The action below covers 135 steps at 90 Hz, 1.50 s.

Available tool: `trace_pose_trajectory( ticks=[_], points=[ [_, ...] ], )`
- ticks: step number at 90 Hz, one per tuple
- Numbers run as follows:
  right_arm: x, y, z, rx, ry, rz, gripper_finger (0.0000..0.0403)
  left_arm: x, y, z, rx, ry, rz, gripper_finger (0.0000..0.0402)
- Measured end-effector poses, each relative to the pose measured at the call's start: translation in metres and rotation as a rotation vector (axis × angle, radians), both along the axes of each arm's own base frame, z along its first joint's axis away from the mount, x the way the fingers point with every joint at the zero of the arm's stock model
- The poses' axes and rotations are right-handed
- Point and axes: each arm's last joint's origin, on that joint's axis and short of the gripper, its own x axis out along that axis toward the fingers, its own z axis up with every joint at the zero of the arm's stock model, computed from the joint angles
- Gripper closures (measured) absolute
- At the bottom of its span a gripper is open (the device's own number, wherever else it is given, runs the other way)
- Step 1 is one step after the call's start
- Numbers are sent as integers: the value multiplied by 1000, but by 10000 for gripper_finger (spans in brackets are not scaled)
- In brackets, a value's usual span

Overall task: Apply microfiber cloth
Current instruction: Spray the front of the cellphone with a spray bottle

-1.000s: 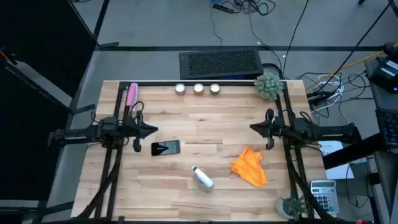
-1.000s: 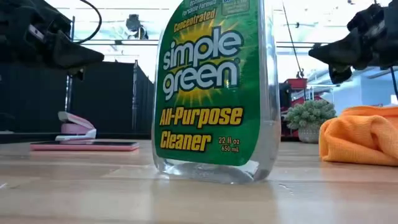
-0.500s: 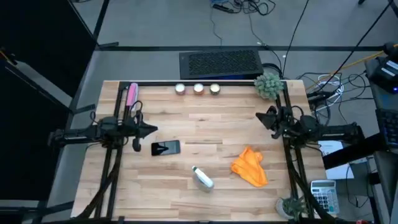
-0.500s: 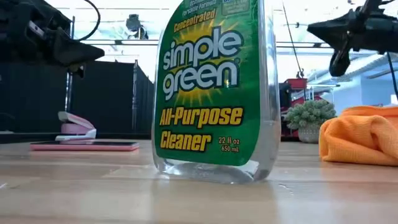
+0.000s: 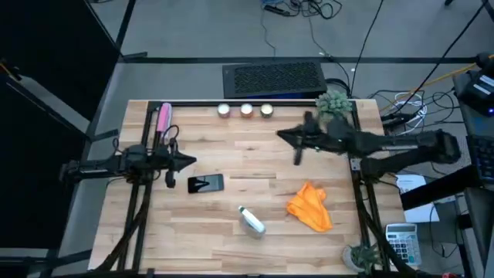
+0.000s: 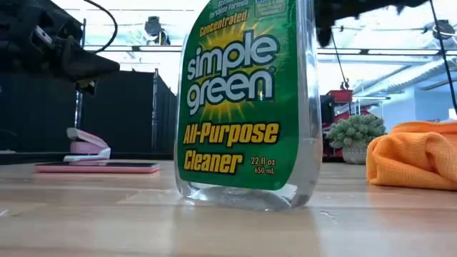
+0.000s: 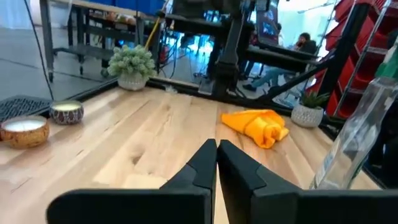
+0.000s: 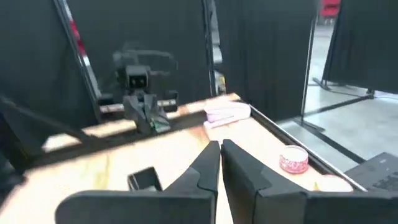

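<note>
Above the table's middle, the right gripper (image 5: 284, 136), fingers together and empty, has swung out from its rest at the right edge. Microfiber cloth (image 5: 310, 206) lies crumpled nearer the front, untouched; the reach has begun. Left gripper (image 5: 189, 161) waits closed.

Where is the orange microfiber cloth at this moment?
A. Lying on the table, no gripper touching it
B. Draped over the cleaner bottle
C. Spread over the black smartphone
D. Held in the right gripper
A: the microfiber cloth lies bunched on the table, while the right gripper is shut in the air beyond it and the left gripper is near the smartphone.
</note>
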Motion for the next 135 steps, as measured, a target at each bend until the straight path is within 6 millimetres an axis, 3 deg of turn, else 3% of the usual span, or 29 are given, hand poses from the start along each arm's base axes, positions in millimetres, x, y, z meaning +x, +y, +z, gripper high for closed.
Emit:
trace_pose_trajectory(
  ticks=[18,41,52,59,76,93,113,135],
  points=[
    [53,-17,-1,144,17,-44,403,1,0,-2,-8,20,4,402],
    [120,-20,-61,402,180,13,384,5,1,-8,-16,118,4,402],
    [142,-19,-82,455,233,49,344,5,0,-9,-32,320,6,402],
    [153,-19,-91,495,252,78,315,4,0,-8,-130,450,30,402],
    [167,-17,-118,634,299,70,249,6,-6,-19,-346,641,67,402],
    [172,-17,-145,749,348,34,208,2,-17,-34,-429,864,63,402],
    [174,-11,-152,767,368,52,197,1,-30,-30,-358,956,-5,402],
    [177,16,-159,875,388,44,197,8,-37,-43,-249,980,30,402]
  ],
)
